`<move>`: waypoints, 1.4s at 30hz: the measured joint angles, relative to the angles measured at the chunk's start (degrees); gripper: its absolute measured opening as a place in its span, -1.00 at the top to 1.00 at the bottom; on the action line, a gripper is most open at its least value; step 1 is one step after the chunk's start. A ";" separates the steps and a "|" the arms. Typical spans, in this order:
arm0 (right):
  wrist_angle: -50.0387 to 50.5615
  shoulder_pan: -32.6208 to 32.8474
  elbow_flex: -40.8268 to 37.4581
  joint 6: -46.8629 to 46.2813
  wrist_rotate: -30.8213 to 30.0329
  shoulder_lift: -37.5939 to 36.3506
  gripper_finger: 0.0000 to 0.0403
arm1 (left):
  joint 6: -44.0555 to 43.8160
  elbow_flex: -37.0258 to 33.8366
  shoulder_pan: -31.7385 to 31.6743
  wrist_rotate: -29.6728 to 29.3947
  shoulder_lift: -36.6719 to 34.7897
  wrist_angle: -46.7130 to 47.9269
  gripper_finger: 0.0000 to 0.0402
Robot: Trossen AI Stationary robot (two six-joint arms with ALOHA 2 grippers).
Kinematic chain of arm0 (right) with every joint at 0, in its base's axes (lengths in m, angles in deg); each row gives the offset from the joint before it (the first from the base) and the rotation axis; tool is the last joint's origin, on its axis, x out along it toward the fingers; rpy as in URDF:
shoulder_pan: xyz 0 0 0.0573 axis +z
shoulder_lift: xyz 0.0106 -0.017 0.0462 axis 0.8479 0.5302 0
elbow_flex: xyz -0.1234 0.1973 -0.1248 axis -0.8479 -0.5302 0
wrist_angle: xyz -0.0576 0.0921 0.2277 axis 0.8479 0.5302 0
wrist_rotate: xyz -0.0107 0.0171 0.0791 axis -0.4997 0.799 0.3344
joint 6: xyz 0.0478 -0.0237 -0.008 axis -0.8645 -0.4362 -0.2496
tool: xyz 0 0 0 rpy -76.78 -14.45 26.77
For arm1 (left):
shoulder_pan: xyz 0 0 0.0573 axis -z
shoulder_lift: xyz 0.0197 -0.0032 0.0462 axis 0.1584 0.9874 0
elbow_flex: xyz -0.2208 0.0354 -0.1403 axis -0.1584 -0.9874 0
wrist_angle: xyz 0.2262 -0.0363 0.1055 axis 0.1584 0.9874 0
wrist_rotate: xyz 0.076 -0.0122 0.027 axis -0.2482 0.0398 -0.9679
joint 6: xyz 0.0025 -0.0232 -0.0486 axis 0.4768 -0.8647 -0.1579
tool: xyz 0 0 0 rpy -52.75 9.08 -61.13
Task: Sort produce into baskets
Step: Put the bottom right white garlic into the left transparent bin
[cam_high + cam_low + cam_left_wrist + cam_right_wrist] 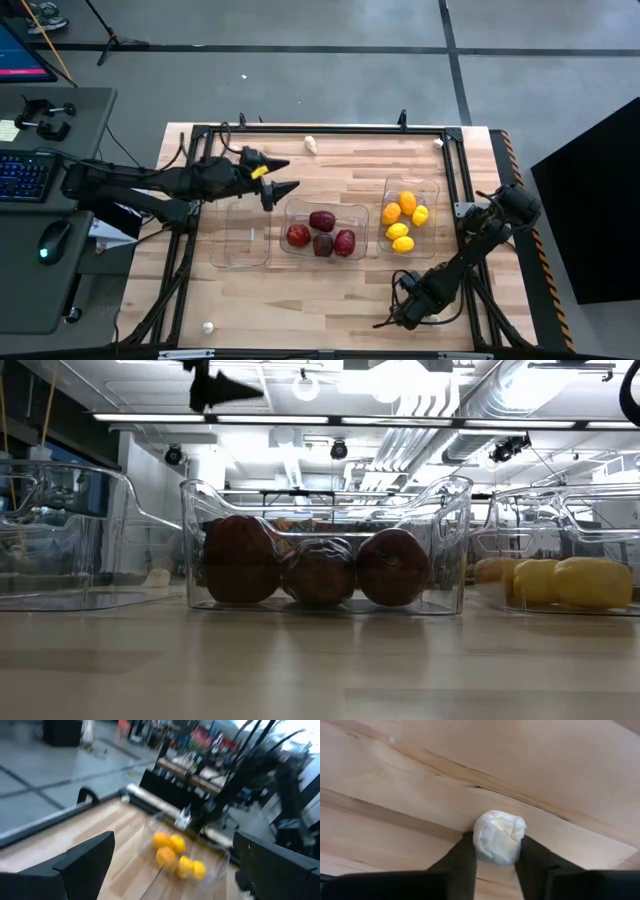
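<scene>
On the left of the wooden surface (pixel 330 290), the left gripper (pixel 279 177) hangs in the air above the gap between the empty basket (pixel 240 235) and the middle basket (pixel 326 230). Its fingers (pixel 85 862) are spread wide apart and hold nothing; from its wrist camera they frame the far basket of yellow fruit. A small white garlic bulb (pixel 208 327) lies near the front edge of the surface on the left, and another white piece (pixel 311 144) lies by the back rail, behind the middle basket.

The middle basket holds four dark red roundish fruits (pixel 322 235), bunched together and touching; the low view shows three of them (pixel 318 568) side by side against the clear wall.

Further right, the right basket (pixel 410 215) holds five lemon-like pieces (pixel 404 222), two more orange than the rest, clustered in its middle.

At the right front of the surface, the right gripper (pixel 388 322) is down at the wood. Its wrist camera shows its two dark fingers (pixel 457 857) closed on either side of a white garlic bulb (pixel 498 837), which rests on the surface between them.
</scene>
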 joint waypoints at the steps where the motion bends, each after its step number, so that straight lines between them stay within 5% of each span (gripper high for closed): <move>1: 0.29 0.00 -0.04 0.40 -0.35 -0.26 0.60 | 0.74 0.04 0.00 0.01 -0.66 -0.79 -0.97; 9: 8.69 -0.42 5.02 11.88 -13.25 -7.89 0.77 | 2.76 0.04 -0.02 -0.25 -8.63 -5.28 -0.97; 15: 10.15 -6.95 13.02 35.84 -30.92 -15.08 0.66 | 2.57 0.04 -0.02 -0.37 -14.46 -9.26 -0.97; 19: 6.98 -16.61 16.34 53.32 -35.21 -15.37 0.64 | 1.96 0.04 0.00 -0.37 -16.21 -10.77 -0.97; 23: -10.47 -26.99 16.59 71.92 -34.23 -13.34 0.64 | 1.10 0.04 0.00 0.67 -16.39 -12.88 -0.97; 27: -33.68 -34.73 16.59 85.25 -26.87 -7.63 0.64 | 0.09 0.04 0.02 1.55 -16.38 -13.38 -0.97; 31: -57.56 -39.30 16.64 89.87 -16.04 0.24 0.64 | 0.10 0.04 0.02 1.55 -16.36 -13.35 -0.97; 34: -70.31 -40.93 16.64 87.61 -14.47 6.33 0.64 | 0.37 0.03 0.00 1.45 -16.36 -13.35 -0.97; 42: -73.89 -42.07 25.57 83.79 -13.82 20.23 0.57 | -0.29 0.02 0.00 1.25 -16.34 -13.35 -0.97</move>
